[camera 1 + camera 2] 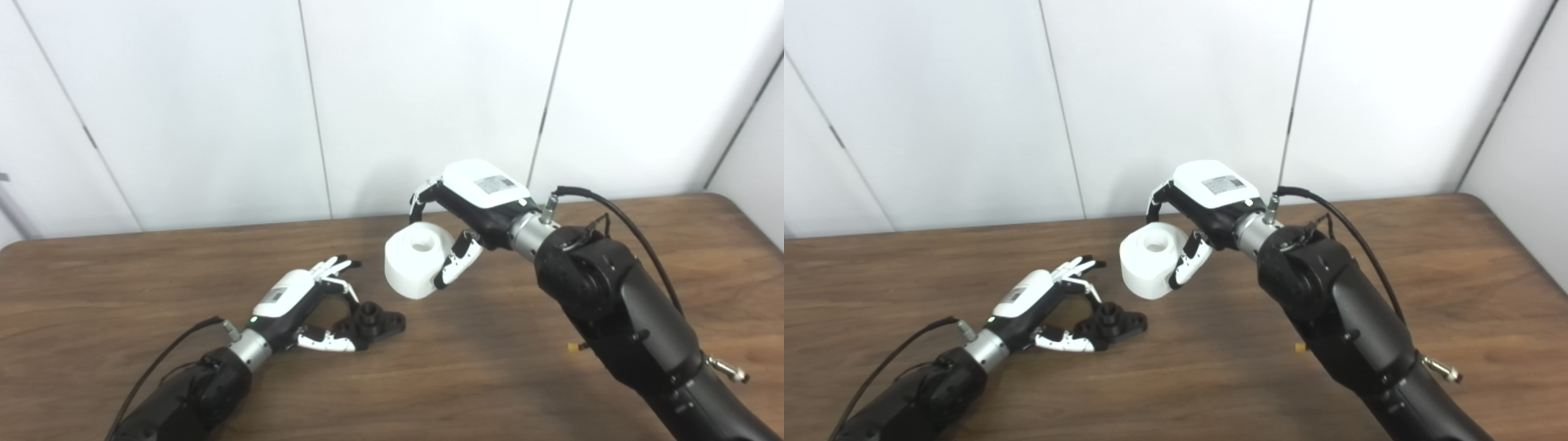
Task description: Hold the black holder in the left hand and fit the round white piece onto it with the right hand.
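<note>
Right robot hand [465, 226] grasping white piece [415, 260], raised above and just right of black holder [373, 321] on table [490, 367]. Left robot hand [306, 306] gripping holder between thumb and index finger: risks sliding or tipping under pressing, bore missing the post.

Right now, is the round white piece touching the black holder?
Apart. The left eye view shows bare table between the round white piece, held in the right robot hand, and the black holder lower down by the left robot hand.
</note>
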`<state>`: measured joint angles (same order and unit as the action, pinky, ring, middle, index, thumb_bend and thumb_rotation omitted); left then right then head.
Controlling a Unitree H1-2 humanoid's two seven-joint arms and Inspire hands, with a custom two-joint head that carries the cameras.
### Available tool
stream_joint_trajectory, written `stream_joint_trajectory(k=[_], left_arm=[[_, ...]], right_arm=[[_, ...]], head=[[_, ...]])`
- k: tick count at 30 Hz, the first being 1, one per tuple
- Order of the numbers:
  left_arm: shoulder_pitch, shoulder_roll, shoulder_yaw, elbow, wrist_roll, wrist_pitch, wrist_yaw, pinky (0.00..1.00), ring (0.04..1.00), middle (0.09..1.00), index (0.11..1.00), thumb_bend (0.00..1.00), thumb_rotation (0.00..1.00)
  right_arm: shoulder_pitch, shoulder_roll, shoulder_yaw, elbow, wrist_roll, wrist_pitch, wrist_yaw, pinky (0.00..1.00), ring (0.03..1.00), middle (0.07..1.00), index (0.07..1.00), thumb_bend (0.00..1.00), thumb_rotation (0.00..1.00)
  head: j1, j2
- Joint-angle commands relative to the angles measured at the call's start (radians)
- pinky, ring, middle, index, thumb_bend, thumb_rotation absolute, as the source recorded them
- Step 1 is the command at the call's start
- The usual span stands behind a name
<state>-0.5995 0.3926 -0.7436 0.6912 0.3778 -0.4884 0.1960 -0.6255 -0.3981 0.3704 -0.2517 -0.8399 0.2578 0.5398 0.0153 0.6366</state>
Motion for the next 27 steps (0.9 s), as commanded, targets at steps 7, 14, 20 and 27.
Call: stream_joint_trajectory(k=[7, 14, 20, 27], left_arm=[[0.095, -0.070, -0.060, 0.027, 0.100, 0.021, -0.133, 1.00, 1.000, 0.941, 0.482, 0.52, 0.06], [0.096, -0.083, -0.052, 0.019, 0.100, 0.022, -0.145, 1.00, 1.000, 0.942, 0.482, 0.52, 0.07], [0.098, -0.097, -0.043, 0.013, 0.101, 0.022, -0.161, 1.00, 1.000, 0.940, 0.482, 0.52, 0.07], [0.097, -0.106, -0.034, 0.004, 0.103, 0.024, -0.184, 1.00, 1.000, 0.942, 0.482, 0.52, 0.07]], right_arm=[[-0.010, 0.027, -0.019, 0.020, 0.013, -0.076, -0.071, 0.86, 0.847, 0.778, 0.478, 0.53, 0.14], [0.004, 0.054, -0.019, 0.069, 0.015, -0.100, -0.095, 0.88, 0.850, 0.777, 0.478, 0.53, 0.14], [0.005, 0.066, -0.018, 0.127, 0.021, -0.118, -0.117, 0.87, 0.849, 0.783, 0.479, 0.53, 0.14], [0.000, 0.077, -0.007, 0.172, 0.017, -0.125, -0.134, 0.87, 0.849, 0.789, 0.479, 0.53, 0.14]], head=[[0.027, 0.009], [0.036, 0.014], [0.045, 0.019], [0.051, 0.020]])
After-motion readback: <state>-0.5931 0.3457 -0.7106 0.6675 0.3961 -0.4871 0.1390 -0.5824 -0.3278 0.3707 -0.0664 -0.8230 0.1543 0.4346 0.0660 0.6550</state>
